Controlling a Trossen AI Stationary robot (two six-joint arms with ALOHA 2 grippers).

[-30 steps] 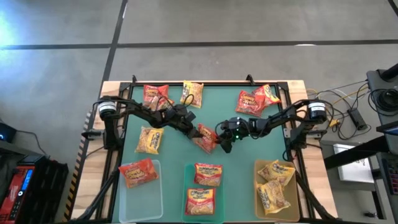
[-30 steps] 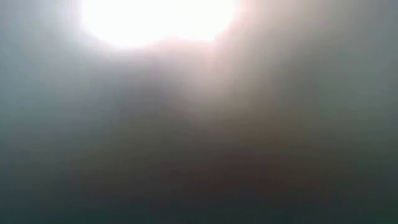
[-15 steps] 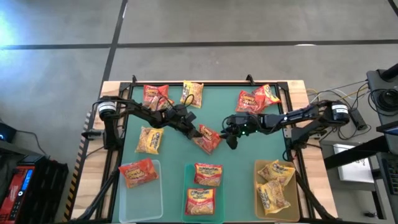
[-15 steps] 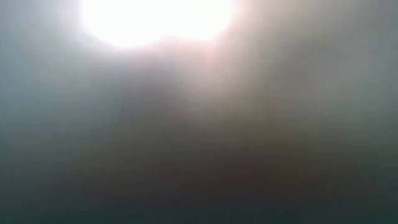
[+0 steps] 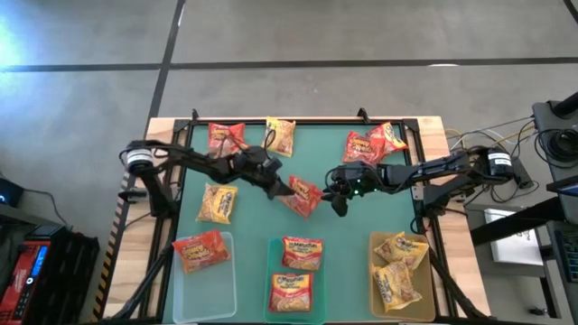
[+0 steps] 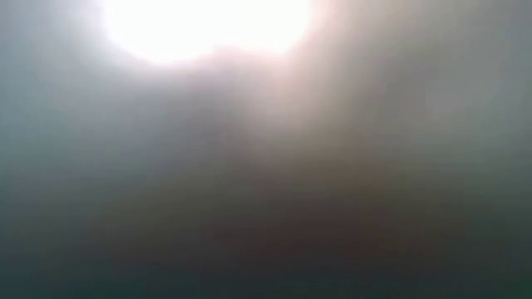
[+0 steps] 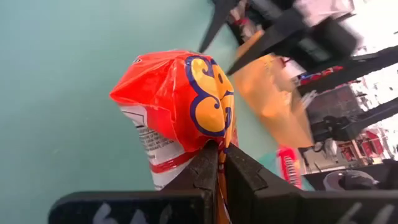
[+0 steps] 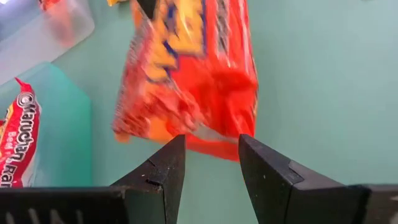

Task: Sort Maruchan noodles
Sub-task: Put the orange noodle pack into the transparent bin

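Note:
In the high view my left gripper (image 5: 282, 188) is shut on an orange-red Maruchan packet (image 5: 303, 196) over the middle of the green mat. In the left wrist view the same packet (image 7: 180, 99) fills the middle. My right gripper (image 5: 337, 200) is open just right of that packet; its wrist view shows the packet (image 8: 189, 74) ahead of the open fingers, apart from them. Loose packets lie flat on the mat: red (image 5: 226, 138), yellow (image 5: 280, 135), yellow (image 5: 217, 203), and two overlapping red ones (image 5: 372, 143). The low view shows only glare. My left gripper pinches the packet between its two fingers by a crumpled edge (image 7: 214, 144) on the side toward the table's left. The fingers come slanting from the left and above. The packet sticks out beyond the fingertips and looks lifted off the mat.
Three shallow bins stand along the near edge: the left bin (image 5: 185, 284) holds one red packet, the middle bin (image 5: 271, 271) two red ones, the right bin (image 5: 424, 298) several yellow ones. Bare mat lies between the held packet and the bins.
My right gripper has drawn back slightly from the held packet toward the table's right, and it has risen a little. My left gripper has shut on the packet and lifted it a little.

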